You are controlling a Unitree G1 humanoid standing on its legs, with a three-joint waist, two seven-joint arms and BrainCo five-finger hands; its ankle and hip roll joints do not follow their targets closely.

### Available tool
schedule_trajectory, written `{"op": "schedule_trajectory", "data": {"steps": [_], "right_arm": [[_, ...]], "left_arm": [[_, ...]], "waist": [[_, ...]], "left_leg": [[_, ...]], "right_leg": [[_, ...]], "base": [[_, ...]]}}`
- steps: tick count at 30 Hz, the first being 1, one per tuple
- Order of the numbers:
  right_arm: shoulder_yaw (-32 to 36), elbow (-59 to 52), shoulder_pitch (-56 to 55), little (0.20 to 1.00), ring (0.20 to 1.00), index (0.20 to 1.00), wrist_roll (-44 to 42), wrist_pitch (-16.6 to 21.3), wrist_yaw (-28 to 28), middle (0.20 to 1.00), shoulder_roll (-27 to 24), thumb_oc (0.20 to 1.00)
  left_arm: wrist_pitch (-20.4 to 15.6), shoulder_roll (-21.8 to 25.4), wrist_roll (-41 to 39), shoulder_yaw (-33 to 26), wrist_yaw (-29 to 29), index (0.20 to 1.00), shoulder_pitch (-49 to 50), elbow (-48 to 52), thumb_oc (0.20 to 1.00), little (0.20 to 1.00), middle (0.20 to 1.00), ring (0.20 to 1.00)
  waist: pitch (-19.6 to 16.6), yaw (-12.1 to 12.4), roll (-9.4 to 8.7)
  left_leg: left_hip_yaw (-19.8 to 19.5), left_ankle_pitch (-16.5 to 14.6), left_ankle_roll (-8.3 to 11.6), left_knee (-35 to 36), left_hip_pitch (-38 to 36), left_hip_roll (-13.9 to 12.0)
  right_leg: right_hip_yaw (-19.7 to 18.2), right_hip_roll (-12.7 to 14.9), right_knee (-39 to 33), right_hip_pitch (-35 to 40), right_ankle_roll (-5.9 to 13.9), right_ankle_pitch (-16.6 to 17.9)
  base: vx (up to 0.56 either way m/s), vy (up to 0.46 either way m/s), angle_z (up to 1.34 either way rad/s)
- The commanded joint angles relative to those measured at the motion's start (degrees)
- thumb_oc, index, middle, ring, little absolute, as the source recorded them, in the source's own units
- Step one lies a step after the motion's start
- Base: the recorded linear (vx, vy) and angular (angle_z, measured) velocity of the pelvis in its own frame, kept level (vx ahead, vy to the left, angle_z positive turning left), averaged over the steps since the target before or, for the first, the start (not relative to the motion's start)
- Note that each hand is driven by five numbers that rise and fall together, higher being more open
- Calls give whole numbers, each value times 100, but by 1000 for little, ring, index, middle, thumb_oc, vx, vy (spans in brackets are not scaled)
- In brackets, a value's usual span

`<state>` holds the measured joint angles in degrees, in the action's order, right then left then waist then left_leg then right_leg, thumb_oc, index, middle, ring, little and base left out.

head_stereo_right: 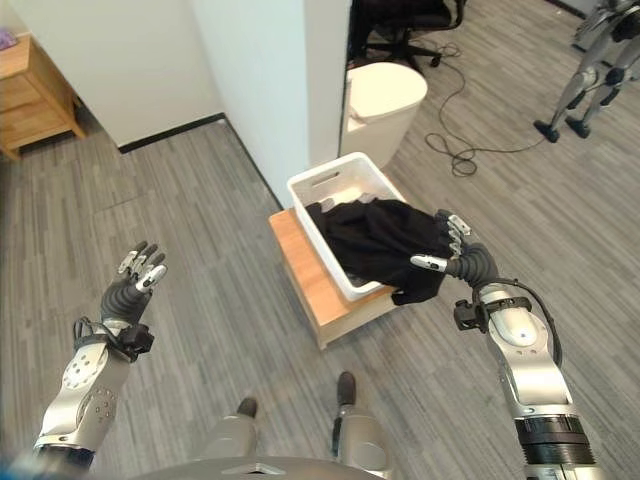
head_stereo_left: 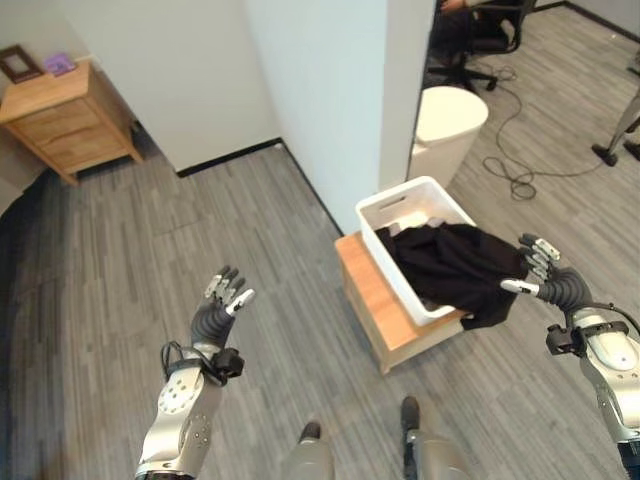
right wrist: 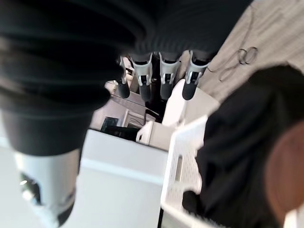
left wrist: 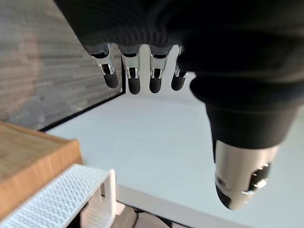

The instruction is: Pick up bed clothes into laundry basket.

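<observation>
A white plastic laundry basket [head_stereo_left: 400,215] with slotted handle openings sits on a low wooden stand [head_stereo_left: 372,297] on the grey plank floor [head_stereo_left: 200,230], close beside the corner of a white wall [head_stereo_left: 320,90]. A black garment [head_stereo_left: 455,265] lies bundled in the basket and spills over its near right rim, with a fold hanging down outside the wall of the basket. The right hand [head_stereo_right: 455,250] is raised just beside that overhanging fold, its fingers [right wrist: 164,80] straight and spread with the thumb held apart; the fingertips are at the edge of the cloth, and I cannot tell whether they touch it, but nothing is curled round it. The left hand [head_stereo_left: 222,300] is lifted over the bare floor well apart from the basket, palm facing inward, fingers [left wrist: 130,78] straight and loosely spread, holding nothing. Behind the basket, past the wall corner, stands a cream round bin [head_stereo_left: 450,125], with a black office chair [head_stereo_left: 470,40] further back and a dark cable [head_stereo_left: 515,150] looping over the floor. At the far left a wooden bedside cabinet [head_stereo_left: 65,115] stands against the wall, with a small picture frame [head_stereo_left: 20,63] and a purple object [head_stereo_left: 58,63] on its top
</observation>
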<state>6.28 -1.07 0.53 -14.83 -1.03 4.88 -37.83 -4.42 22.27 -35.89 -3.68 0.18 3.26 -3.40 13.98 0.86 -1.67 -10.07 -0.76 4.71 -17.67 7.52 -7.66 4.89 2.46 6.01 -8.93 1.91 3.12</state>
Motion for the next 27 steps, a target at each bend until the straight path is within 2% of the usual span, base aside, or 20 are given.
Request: {"op": "schedule_trajectory", "data": {"steps": [1,2,4,5,6,7,9,13,19,20,21,23,27], "right_arm": [[174,-148,330,1000,1000,1000,-387,377,-306,1000,-256,1000],[330,-117,208,1000,1000,1000,-303,328,-310,1000,-328,1000],[634,-42,-19,1000,1000,1000,-93,212,-342,1000,-496,1000],[840,122,-113,1000,1000,1000,31,241,-420,1000,-649,1000],[849,145,-120,1000,1000,1000,30,260,-423,1000,-667,1000],[1067,278,-278,1000,1000,1000,181,65,-385,1000,-774,1000],[1344,914,-352,1000,1000,1000,318,44,-644,1000,-1010,1000],[1386,1868,-255,1000,1000,1000,150,63,-802,1000,-1289,1000],[657,4044,670,1000,1000,1000,-23,-15,-990,1000,-1520,1000],[640,4057,689,1000,1000,1000,-26,-10,-990,1000,-1523,1000],[441,4815,1103,1000,1000,1000,-143,-26,-1072,1000,-1602,1000],[199,5402,1502,1000,1000,1000,-83,0,-1157,1000,-1696,1000],[4,5822,1748,1000,1000,1000,179,10,-1299,1000,-1718,1000]], "left_arm": [[-155,348,-118,-58,-10,1000,-4,539,1000,1000,1000,1000],[-134,351,-111,-16,-31,1000,-70,515,1000,1000,1000,1000],[-89,288,-91,103,-94,1000,-141,466,1000,1000,1000,1000],[-53,238,39,317,-170,1000,-163,392,1000,1000,1000,1000],[-60,222,47,340,-170,1000,-173,380,1000,1000,1000,1000],[-14,228,-29,370,-189,1000,-120,343,1000,1000,1000,1000],[32,234,-12,536,-244,1000,-98,315,1000,1000,1000,1000],[66,266,-191,634,-344,1000,137,356,1000,1000,1000,1000],[83,475,-273,676,-284,1000,437,327,1000,1000,1000,1000],[84,472,-273,668,-285,1000,439,327,1000,1000,1000,1000],[74,548,-309,722,-266,1000,455,356,1000,1000,1000,1000],[53,573,-314,771,-233,1000,472,351,1000,1000,1000,1000],[7,551,-289,801,-194,1000,480,328,1000,1000,1000,1000]], "waist": [[-80,129,-264],[-102,76,-268],[-182,77,-288],[-274,124,-236],[-282,130,-226],[-308,99,-212],[-424,20,-229],[-458,42,-240],[-287,228,-263],[-290,220,-263],[-213,291,-231],[-109,351,-167],[12,364,-96]], "left_leg": [[1072,313,-142,-409,-239,-361],[1528,185,-97,-194,-169,-324],[1893,-60,-112,319,-111,-79],[1966,-109,-199,976,-127,198],[1964,-80,-208,1054,-165,217],[1969,-144,-216,1285,-357,272],[1810,-30,-211,1707,-494,344],[1741,36,-244,2001,-629,385],[1688,165,-272,2267,-535,442],[1689,166,-272,2267,-530,442],[1645,203,-266,2267,-413,484],[1606,244,-269,2267,-263,510],[1591,282,-275,2267,-136,548]], "right_leg": [[53,409,-548,467,364,-228],[253,406,-685,552,380,-207],[399,401,-953,706,432,-157],[472,346,-1010,765,465,-160],[479,358,-1009,769,473,-168],[543,329,-977,803,501,-214],[664,352,-1073,811,543,-162],[689,385,-1085,808,586,-114],[614,422,-1101,526,650,41],[613,423,-1101,521,650,42],[610,437,-1101,367,677,98],[597,459,-1101,178,711,161],[582,489,-1101,38,724,219]], "base": [[43,-317,55],[74,-224,57],[102,-114,83],[106,-38,75],[99,-22,58],[68,3,46],[58,33,41],[36,70,32],[-42,57,-3],[-80,46,-6],[-87,43,-1],[-98,56,2],[-45,31,3]]}}
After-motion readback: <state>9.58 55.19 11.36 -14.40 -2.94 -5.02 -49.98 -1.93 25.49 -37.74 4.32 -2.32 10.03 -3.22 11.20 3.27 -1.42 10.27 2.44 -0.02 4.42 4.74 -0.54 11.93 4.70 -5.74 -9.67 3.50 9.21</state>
